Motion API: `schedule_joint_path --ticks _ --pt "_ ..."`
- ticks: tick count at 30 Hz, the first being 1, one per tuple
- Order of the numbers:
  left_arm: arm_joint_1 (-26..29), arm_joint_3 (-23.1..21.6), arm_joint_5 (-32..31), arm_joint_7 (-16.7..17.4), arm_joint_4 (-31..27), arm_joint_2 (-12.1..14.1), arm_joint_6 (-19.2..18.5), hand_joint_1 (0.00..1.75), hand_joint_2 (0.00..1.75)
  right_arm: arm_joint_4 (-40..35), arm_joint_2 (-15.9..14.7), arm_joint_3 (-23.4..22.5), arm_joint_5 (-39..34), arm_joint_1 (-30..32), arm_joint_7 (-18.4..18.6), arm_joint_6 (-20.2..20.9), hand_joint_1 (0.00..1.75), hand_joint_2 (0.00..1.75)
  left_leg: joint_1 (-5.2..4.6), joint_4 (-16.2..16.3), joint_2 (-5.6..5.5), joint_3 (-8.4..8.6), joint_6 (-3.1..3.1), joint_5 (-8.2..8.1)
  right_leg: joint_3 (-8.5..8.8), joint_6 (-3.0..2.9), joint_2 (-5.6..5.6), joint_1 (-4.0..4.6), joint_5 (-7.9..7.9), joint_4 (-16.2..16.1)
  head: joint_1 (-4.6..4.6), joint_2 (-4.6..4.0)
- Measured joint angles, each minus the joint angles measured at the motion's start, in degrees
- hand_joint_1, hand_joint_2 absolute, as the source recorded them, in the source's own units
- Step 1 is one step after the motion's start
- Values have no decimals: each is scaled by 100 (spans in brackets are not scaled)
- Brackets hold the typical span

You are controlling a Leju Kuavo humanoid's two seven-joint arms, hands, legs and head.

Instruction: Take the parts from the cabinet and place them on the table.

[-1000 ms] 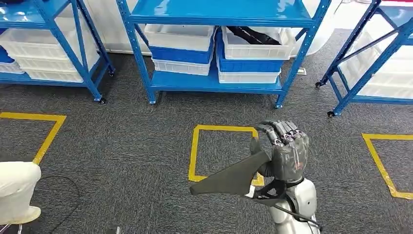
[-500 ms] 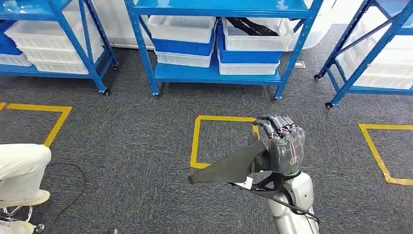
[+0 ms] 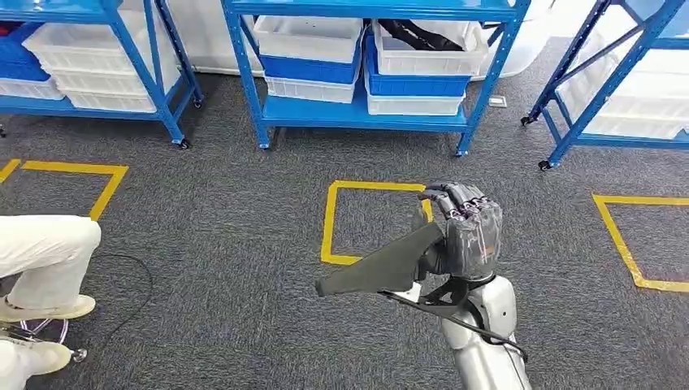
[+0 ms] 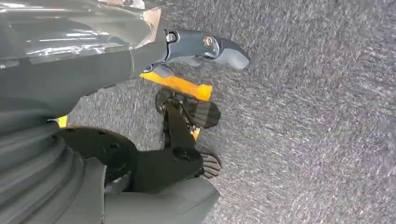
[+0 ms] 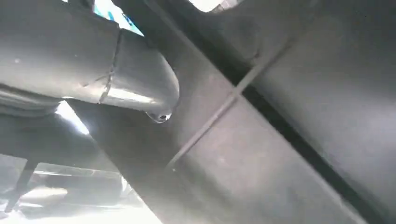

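Right now my right hand (image 3: 470, 236) is raised over the grey carpet (image 3: 227, 244), fingers wrapped tight around a flat dark part (image 3: 382, 268) that sticks out toward nine o'clock. My left hand (image 4: 116, 60) hangs above the floor; its fingers are open. At nine o'clock, a person's pale trouser leg (image 3: 45, 252). Farther off, at twelve, the blue rack (image 3: 366, 122) carries white bins (image 3: 313, 41).

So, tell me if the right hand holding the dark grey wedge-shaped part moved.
Cannot tell: camera shifted; right hand and dark grey wedge-shaped part stay at the yellow tape square's right edge.
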Motion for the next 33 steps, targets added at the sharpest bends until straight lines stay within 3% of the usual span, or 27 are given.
schedule_joint_path --ticks 1,3,6,8,9,10,11,12,13,15,16,18,19,20,21,22,23,24,25,26,27,29,30,31,32,33 --pt "-3 6 0 -2 0 -11 0 0 175 11 -15 0 -4 -15 -4 0 175 0 30 -43 60 -54 97 99 -37 0 -3 -25 -79 89 4 0" --pt "-9 7 0 -11 -2 -9 -2 0 175 26 -15 -4 -13 -18 -72 0 175 0 5 -46 61 -203 213 225 -295 -124 27 -30 -623 554 44 0" --pt "-9 7 0 -11 -2 -9 -2 0 175 26 -15 -4 -13 -18 -72 0 175 0 5 -46 61 -203 213 225 -295 -124 27 -30 -623 554 44 0" --pt "-8 7 0 -11 -2 -9 -2 0 175 31 -15 -7 -20 -19 -89 0 175 0 -1 -46 62 -224 211 241 -335 -138 28 -31 -704 648 41 0" --pt "5 22 -9 -13 0 -7 -2 0 175 92 -24 -31 -46 -17 -118 0 175 0 -24 -32 79 -578 210 513 -483 -65 41 -30 -1146 1829 64 0" --pt "4 24 -9 -13 0 -9 -11 0 175 109 -31 -39 -48 -28 -133 0 175 0 -23 -19 82 -861 146 742 418 77 39 -36 -701 813 70 0" --pt "5 24 -9 -15 -2 -9 -13 0 175 109 -31 -39 -46 -47 -136 0 175 0 -37 7 80 -915 106 806 841 11 40 -40 -867 216 66 0" --pt "4 24 -9 -18 -2 -13 -13 0 175 109 -22 -37 -41 -64 -136 0 175 0 -55 20 81 -956 71 860 1065 -42 58 40 -998 -197 74 0" --pt "11 24 -18 -24 -2 -15 -13 0 175 113 -24 -39 -37 -62 -129 -2 175 0 -56 -11 91 -940 34 926 946 -75 68 42 -965 -135 34 0" --pt "20 26 -42 -24 -2 -13 -13 0 175 127 -22 -44 -17 -69 -85 -2 175 0 -41 -24 88 -945 -30 1015 883 -151 70 68 -919 -85 28 0" --pt "37 35 -44 -24 -2 -11 -9 0 175 140 -22 -44 -13 -79 -63 -2 175 0 -1 -5 83 -984 -70 994 845 -237 63 -67 -839 -96 24 0" --pt "48 35 -50 -20 0 -7 0 0 175 146 -9 -42 2 -94 -13 -2 175 0 11 434 62 -1122 -126 260 719 -354 38 -39 -706 -90 11 0" --pt "52 35 -50 -20 0 -7 0 0 175 146 -7 -42 4 -96 11 -2 175 0 14 869 46 -1214 -159 -119 651 -372 32 -34 -636 -88 15 0" --pt "51 35 -50 -20 -2 -7 0 0 175 146 -7 -39 4 -97 31 -2 175 0 15 1310 41 -1302 -189 -361 604 -374 29 -25 -568 -81 15 0" --pt "51 35 -50 -20 -2 -7 0 0 175 146 -7 -39 4 -94 39 -2 175 0 24 1706 42 -1352 -212 -436 508 -366 27 -16 -493 -68 13 0" --pt "50 35 -50 -20 -2 -7 0 0 175 149 -7 -39 9 -93 46 -2 175 0 39 1858 42 -1308 -222 -318 420 -347 28 -15 -434 -59 15 0" --pt "50 37 -50 -20 -2 -7 0 0 175 149 -7 -37 13 -94 50 -2 175 0 56 1756 45 -1140 -230 -125 332 -328 29 -15 -381 -40 13 0" --pt "49 37 -50 -20 -2 -7 0 0 175 149 -7 -37 18 -93 52 -2 175 0 70 1434 46 -855 -223 33 264 -307 31 -19 -343 -18 13 0" --pt "44 37 -50 -20 -2 -4 0 0 175 149 -7 -37 20 -94 55 -2 175 0 85 914 45 -459 -212 116 207 -265 35 -26 -313 12 9 0" --pt "35 37 -50 -20 -2 -4 0 0 175 146 -4 -35 22 -97 55 -2 175 0 91 405 26 -83 -195 32 181 -237 35 -26 -292 46 9 0" --pt "28 37 -50 -20 -2 -6 0 0 175 144 -7 -35 20 -103 55 -2 175 0 61 72 3 129 -167 -95 130 -199 33 16 -269 75 7 0" --pt "24 37 -50 -20 -2 -2 0 0 175 144 -4 -13 35 -127 76 -2 175 0 12 59 -4 55 -108 -87 91 -98 10 -7 -177 62 24 0" --pt "26 39 -50 -20 -2 2 0 0 175 144 -4 -2 35 -127 103 -4 175 0 -14 58 -4 27 -47 -49 79 -59 10 -24 -127 48 31 0" --pt "33 42 -50 -20 -2 0 0 0 175 146 -7 0 35 -127 111 -4 175 0 2 -6 21 -3 55 38 25 -1 17 36 -104 50 35 0" --pt "23 42 -50 -20 -2 -13 0 0 175 146 -9 0 37 -133 127 -4 175 0 6 -27 57 -61 110 113 -33 -26 29 -17 -254 169 24 0" --pt "22 42 -50 -17 -4 -7 -9 0 175 144 -9 2 41 -140 142 -4 175 0 7 -29 58 -152 186 178 -177 -82 39 -10 -549 422 65 0"
